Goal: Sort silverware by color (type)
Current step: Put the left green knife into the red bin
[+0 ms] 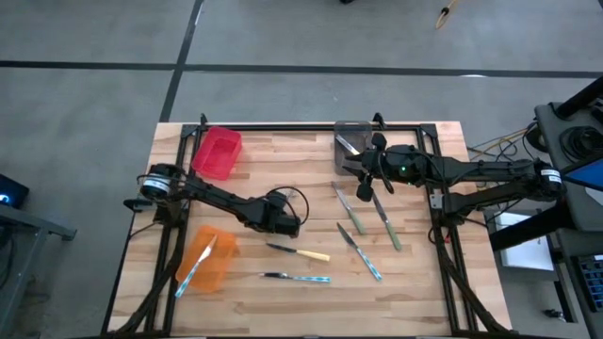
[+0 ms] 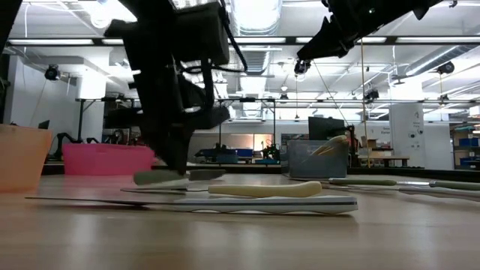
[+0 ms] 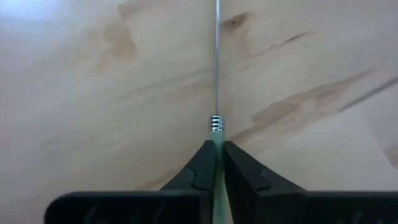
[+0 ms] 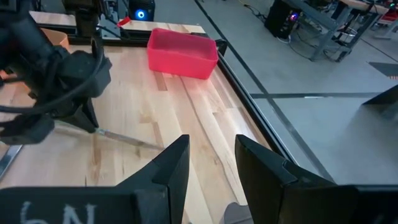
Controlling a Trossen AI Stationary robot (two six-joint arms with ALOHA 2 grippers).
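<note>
Looking down from the high view, the left claw [image 1: 283, 224] sits low over the middle of the table [image 1: 415, 282], just above the yellow-handled knife [image 1: 300, 251] and the light-blue-handled knife [image 1: 297, 278]. What it has hold of is hidden under the arm here. Three more knives, two green-handled [image 1: 350, 212] [image 1: 386, 222] and one blue-handled [image 1: 363, 252], lie to the right. The orange bin [image 1: 209, 266] already holds a blue-handled knife, the grey bin [image 1: 350, 141] holds a yellow-handled one, and the red bin [image 1: 217, 153] looks empty. The right claw [image 1: 369, 168] hovers by the grey bin.

The low view shows the left arm planted right down at the table surface, with a pale-handled knife lying in front of it.

In the left wrist view, the left claw's fingers [image 3: 202, 168] are clenched on a pale green handle, the blade running straight ahead across the wood. So a green-handled knife is pinched while lying on the table.

The right wrist view has the right claw [image 4: 211, 158] with its fingers parted and nothing between them, high above the boards, the red bin beyond.

By my reading, the grasp of one knife is just done. The next move calls for a clean lift, then carrying it to whichever bin takes green; which one I cannot tell.
</note>
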